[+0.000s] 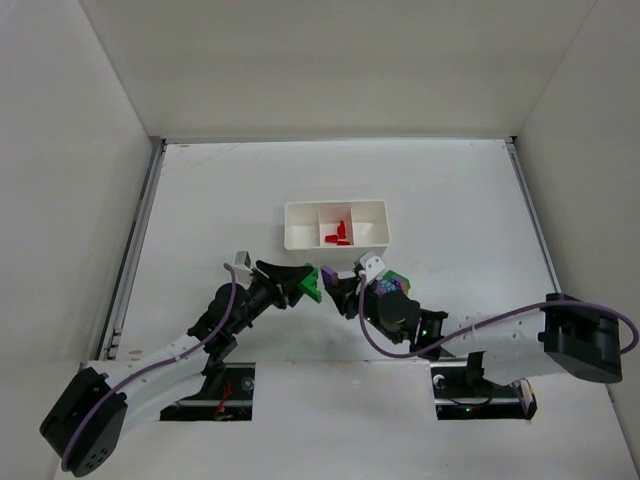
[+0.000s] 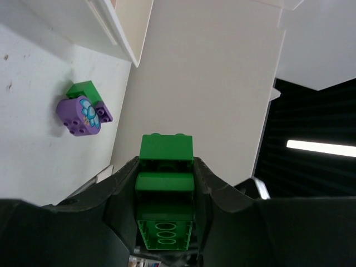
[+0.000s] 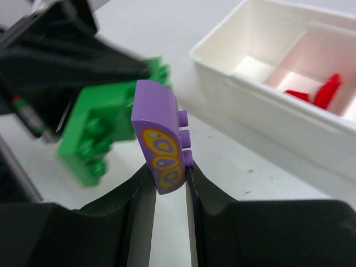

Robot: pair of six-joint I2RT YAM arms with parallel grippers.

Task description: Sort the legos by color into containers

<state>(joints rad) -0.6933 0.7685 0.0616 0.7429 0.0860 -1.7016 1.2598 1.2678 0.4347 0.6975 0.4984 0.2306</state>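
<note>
My left gripper (image 1: 300,281) is shut on a green brick (image 1: 312,284), held just in front of the white tray (image 1: 300,238). In the left wrist view the brick (image 2: 166,161) sits between the jaws of the gripper (image 2: 166,169). My right gripper (image 1: 338,289) is shut on a purple piece (image 1: 329,274) with a yellow butterfly print (image 3: 160,139), close beside the green brick (image 3: 94,130); its own gripper (image 3: 165,177) holds the piece above the table. Red legos (image 1: 338,235) lie in the tray's middle compartment (image 3: 320,92).
A purple piece with a blue butterfly print, joined to a green brick (image 2: 83,111), lies on the table by my right wrist (image 1: 391,284). The tray's left compartment (image 3: 253,67) holds nothing. White walls enclose the table on three sides.
</note>
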